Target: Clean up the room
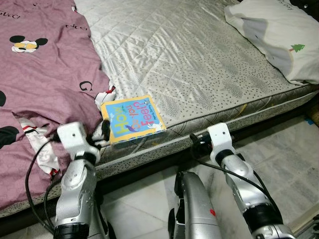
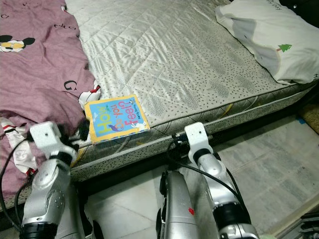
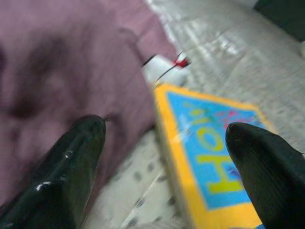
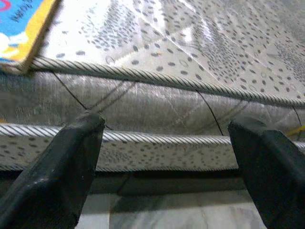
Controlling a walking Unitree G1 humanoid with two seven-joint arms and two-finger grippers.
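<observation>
The book (image 1: pixel 131 118) lies flat at the mattress's (image 1: pixel 199 64) front edge, just beside the purple blanket (image 1: pixel 45 74). The left gripper (image 3: pixel 164 157), fingers spread wide, is the nearer, facing the book's near corner, seemingly not yet touching. The right gripper (image 4: pixel 167 157), also wide, faces the mattress side.

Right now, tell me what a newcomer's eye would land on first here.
The bright book, yellow-edged with a blue cover, lies at the near edge of the bare mattress, beside the purple blanket. The left gripper is open right at it, one finger over the blanket side and one over the cover. A white pillow sits at the mattress's far right, and the right gripper is open before the mattress's side.
</observation>
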